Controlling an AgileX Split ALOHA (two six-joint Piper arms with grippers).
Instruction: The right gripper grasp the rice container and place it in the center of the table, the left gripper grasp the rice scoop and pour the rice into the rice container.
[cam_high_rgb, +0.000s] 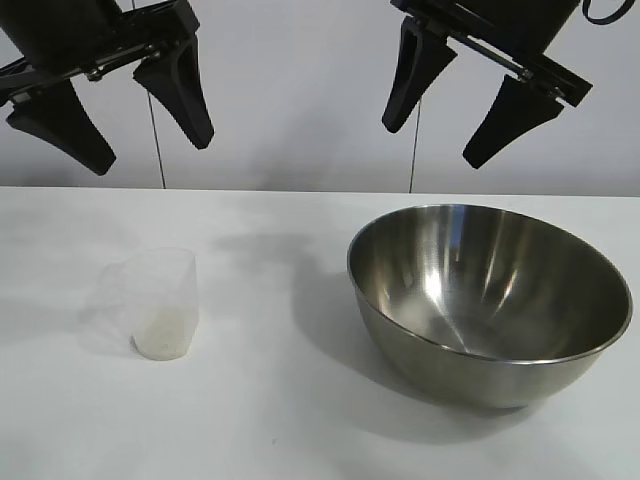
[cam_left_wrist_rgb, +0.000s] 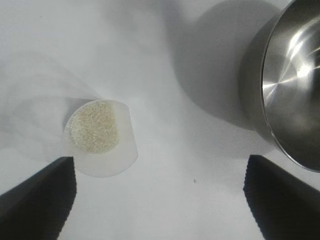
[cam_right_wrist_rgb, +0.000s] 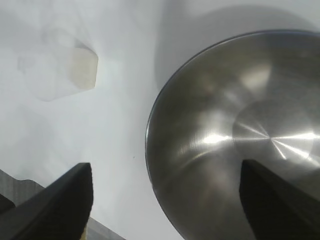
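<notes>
The rice container, a wide shiny steel bowl, stands empty on the white table at the right. The rice scoop, a small translucent cup, stands upright at the left with whitish rice in its bottom. My left gripper hangs open high above the scoop, empty. My right gripper hangs open high above the bowl's left rim, holding nothing.
A pale wall rises behind the table's far edge. Bare tabletop lies between scoop and bowl and along the front. The table's edge shows in the right wrist view.
</notes>
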